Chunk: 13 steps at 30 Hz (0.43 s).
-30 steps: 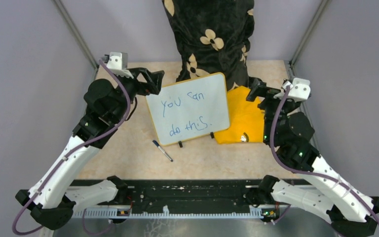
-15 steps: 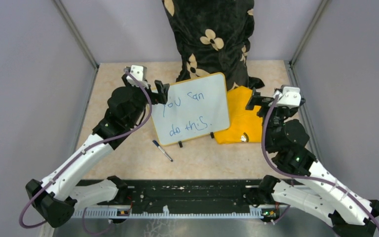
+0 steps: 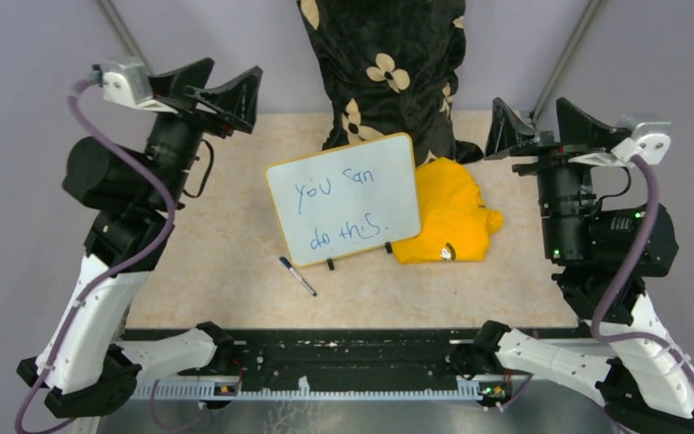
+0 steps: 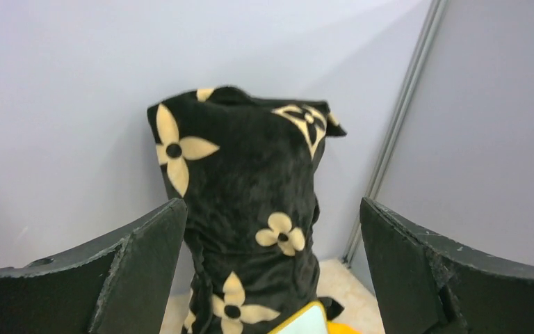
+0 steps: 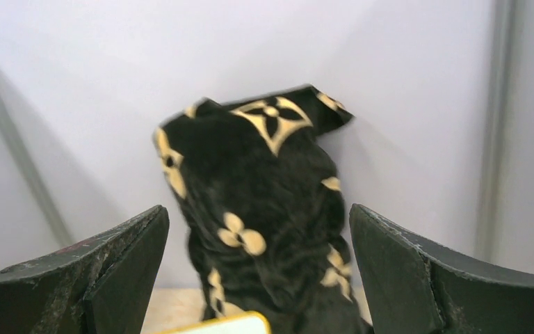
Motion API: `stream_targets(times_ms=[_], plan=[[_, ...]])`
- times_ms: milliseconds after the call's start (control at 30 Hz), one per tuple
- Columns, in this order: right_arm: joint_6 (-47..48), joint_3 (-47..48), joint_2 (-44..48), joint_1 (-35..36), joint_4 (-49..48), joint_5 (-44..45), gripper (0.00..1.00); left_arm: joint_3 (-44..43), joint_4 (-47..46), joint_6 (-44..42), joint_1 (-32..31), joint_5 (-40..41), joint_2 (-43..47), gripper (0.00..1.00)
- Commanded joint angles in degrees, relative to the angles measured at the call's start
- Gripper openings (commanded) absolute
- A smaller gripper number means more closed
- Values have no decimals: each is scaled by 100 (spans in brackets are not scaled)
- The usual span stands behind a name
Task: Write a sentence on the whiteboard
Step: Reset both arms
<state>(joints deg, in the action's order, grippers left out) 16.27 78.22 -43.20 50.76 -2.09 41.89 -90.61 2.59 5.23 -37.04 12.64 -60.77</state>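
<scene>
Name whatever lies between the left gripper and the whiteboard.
Nothing does. In the top view, only bare beige tabletop separates the open left gripper from the whiteboard.

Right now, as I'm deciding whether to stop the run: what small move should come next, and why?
Probably just lower both arms to rest; no more writing seems needed. The sentence on the whiteboard ends in a full stop, the marker lies on the table, and both sets of jaws stand open, empty and raised.

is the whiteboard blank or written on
Written on: the whiteboard carries the sentence "you can do this." in blue marker, over two lines.
</scene>
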Motion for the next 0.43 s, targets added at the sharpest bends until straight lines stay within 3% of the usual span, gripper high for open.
stream_targets(times_ms=[0,200,400], plan=[[-560,405,-223,-4,-170,-1320,99,-558,437,9,-23,-240,-164,99],[-792,222,-314,-5,-242,-1729,99,-468,589,-77,-21,-131,-138,99],[-704,-141,-199,-5,-381,-1583,99,-338,708,-71,-21,119,-199,99]])
